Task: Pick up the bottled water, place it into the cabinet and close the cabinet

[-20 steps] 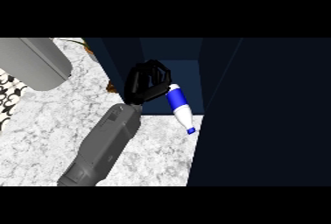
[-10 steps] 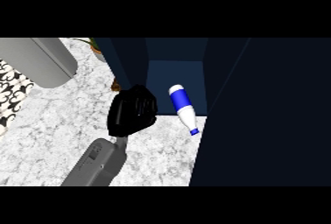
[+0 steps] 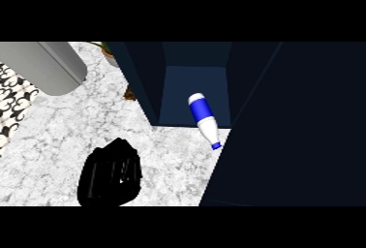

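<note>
You have one hand (image 3: 111, 174) in the head view, low and left of centre, over the white marbled counter (image 3: 64, 131). Which arm it belongs to cannot be told from this view alone, as no forearm shows below it. It appears as a black mass seen from the back, and whether its fingers are curled or straight cannot be told. It holds nothing that you can see, and it sits well apart from the bottle.

The bottled water (image 3: 204, 118) lies on its side at the mouth of the dark blue cabinet (image 3: 196, 80). Its base end, with the blue label band, lies inside the opening; its neck and blue cap point out toward the lower right, crossing the front edge onto the counter. The cap end lies just beside the cabinet door (image 3: 293, 131).

That door stands open, a large dark panel filling the right side of the view. The cabinet's left wall (image 3: 139, 82) rises beside the opening.

At upper left you see a grey rounded object (image 3: 50, 65). A black-and-white patterned surface (image 3: 13, 104) runs along the left edge. A small brown item (image 3: 130, 93) sits at the foot of the cabinet's left wall; its nature cannot be made out.
</note>
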Available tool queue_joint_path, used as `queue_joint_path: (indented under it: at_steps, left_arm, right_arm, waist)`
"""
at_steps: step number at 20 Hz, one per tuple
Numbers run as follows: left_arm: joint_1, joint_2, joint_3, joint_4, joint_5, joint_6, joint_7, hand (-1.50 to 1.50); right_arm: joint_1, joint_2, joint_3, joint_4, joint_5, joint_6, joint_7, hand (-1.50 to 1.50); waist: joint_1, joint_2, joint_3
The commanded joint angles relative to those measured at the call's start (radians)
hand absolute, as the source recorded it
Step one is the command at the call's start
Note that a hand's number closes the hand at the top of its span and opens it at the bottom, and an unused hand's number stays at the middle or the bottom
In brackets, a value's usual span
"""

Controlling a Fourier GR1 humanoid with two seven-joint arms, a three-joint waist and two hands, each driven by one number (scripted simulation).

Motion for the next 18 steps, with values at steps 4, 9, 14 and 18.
queue_joint_path:
  at_steps: [4, 9, 14, 18]
  left_arm:
    - [0.275, 0.132, 0.017, -0.258, 0.026, -0.042, -0.03, 1.5]
    - [0.372, 0.205, 0.086, -0.366, 0.066, -0.064, -0.018, 1.5]
    - [0.522, 0.25, 0.116, -0.442, 0.083, -0.13, -0.085, 1.5]
    - [0.634, 0.278, 0.146, -0.52, 0.103, -0.17, -0.107, 1.5]
  right_arm:
    - [-0.113, 0.103, 0.142, -0.06, 0.033, 0.029, 0.158, 1.5]
    - [-0.199, 0.18, 0.112, -0.078, 0.042, -0.004, 0.255, 1.5]
    - [-0.374, 0.354, 0.118, 0.087, 0.12, -0.032, 0.331, 1.5]
    - [-0.555, 0.49, -0.026, 0.154, 0.105, -0.022, 0.495, 1.5]
  waist:
    - [-0.002, 0.001, -0.002]
    - [-0.011, 0.001, -0.003]
    - [-0.002, 0.0, -0.003]
    - [-0.005, 0.004, -0.002]
